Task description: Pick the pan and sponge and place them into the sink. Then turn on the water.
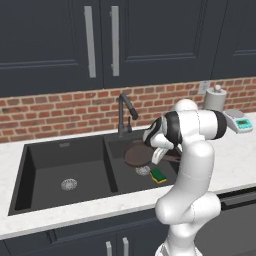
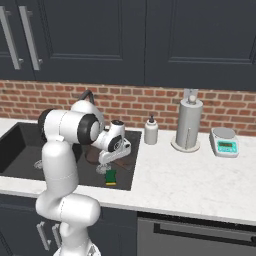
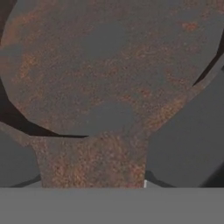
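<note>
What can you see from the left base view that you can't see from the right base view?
The left base view alone shows the wide basin's silver drain and the full dark faucet. The right base view alone shows the soap dispenser. Both show the black sink, the green and yellow sponge in its narrower basin, the brown pan above that basin by the gripper, the paper towel holder and the kitchen scale.

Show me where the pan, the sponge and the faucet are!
pan [image 1: 135, 153], left base view, on its round brown dish.
sponge [image 1: 159, 175], left base view, on its green top, in the sink's narrower basin.
faucet [image 1: 123, 112], left base view, on its upright dark neck behind the sink.
</note>
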### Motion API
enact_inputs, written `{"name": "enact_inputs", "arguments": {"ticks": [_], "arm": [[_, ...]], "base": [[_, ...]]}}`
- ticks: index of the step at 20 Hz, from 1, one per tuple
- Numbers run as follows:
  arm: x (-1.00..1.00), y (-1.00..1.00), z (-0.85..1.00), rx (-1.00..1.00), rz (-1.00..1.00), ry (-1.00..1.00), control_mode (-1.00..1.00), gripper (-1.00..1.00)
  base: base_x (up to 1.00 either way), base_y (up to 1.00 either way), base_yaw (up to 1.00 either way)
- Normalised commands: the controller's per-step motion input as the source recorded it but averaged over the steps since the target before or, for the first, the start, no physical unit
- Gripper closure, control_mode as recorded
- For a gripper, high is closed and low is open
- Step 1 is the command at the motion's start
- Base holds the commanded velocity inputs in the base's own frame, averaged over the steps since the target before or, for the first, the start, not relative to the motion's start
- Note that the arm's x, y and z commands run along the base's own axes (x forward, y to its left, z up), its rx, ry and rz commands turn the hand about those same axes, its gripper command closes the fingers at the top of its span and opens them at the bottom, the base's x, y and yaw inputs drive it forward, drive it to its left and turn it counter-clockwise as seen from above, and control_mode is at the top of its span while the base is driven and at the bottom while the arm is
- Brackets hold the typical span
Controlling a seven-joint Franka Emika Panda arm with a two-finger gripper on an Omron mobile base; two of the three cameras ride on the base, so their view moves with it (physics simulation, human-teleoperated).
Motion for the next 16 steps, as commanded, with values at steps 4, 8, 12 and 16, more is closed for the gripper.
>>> {"name": "enact_inputs", "arguments": {"ticks": [4, 8, 12, 16], "arm": [[-0.1, 0.72, -0.4, 0.0, 0.01, -0.01, -1.0, 1.0], [-0.15, 0.74, -0.45, 0.0, 0.03, 0.0, -1.0, 1.0], [-0.37, 0.51, -0.5, -0.01, 0.06, 0.0, -1.0, 1.0], [-0.14, 0.4, -0.5, 0.0, 0.06, 0.0, -1.0, 1.0]], "base": [[0.0, 0.0, 0.0], [0.0, 0.0, 0.0], [0.0, 0.0, 0.0], [0.0, 0.0, 0.0]]}}
